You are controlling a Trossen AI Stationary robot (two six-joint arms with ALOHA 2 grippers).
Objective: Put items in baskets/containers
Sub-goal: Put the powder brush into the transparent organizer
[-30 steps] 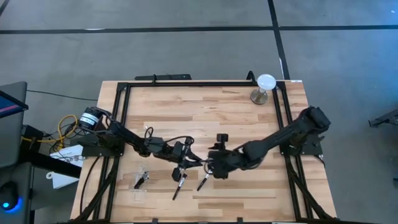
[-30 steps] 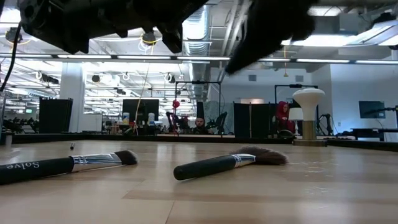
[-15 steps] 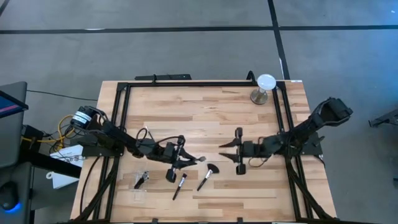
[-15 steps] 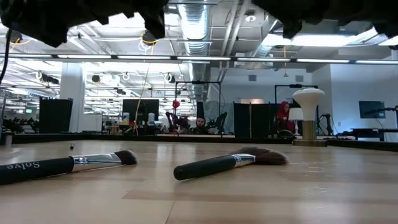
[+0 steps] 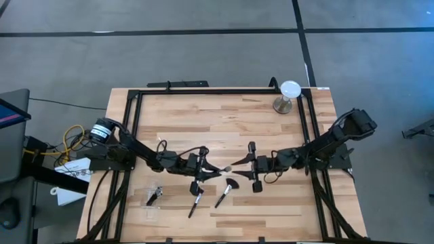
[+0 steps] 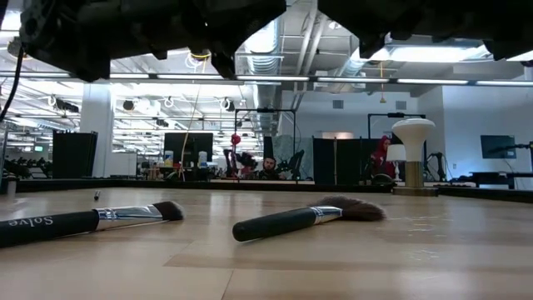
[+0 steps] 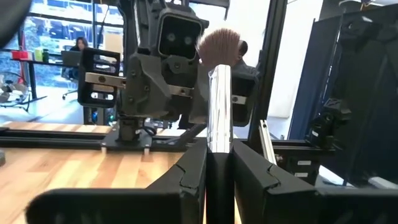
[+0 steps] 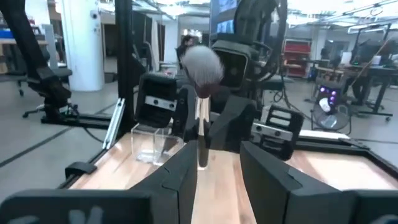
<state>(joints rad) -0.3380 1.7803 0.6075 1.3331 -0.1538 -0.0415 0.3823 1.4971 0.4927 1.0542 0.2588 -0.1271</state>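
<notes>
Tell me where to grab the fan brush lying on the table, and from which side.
Take the fan brush by the middle of its dark handle, coming straight down, fingers across it. It lies flat, the handle is slim and straight, and the splayed head looks soft.

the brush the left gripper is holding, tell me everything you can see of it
The held brush is slim, with a shiny silver ferrule and a soft, pale pinkish-brown rounded tuft. It is clamped between the left gripper fingers, bristles pointing toward the right gripper. In the high view it hangs above the wooden table, between the two arms, touching nothing else. Its black handle shows between the fingers.
</notes>
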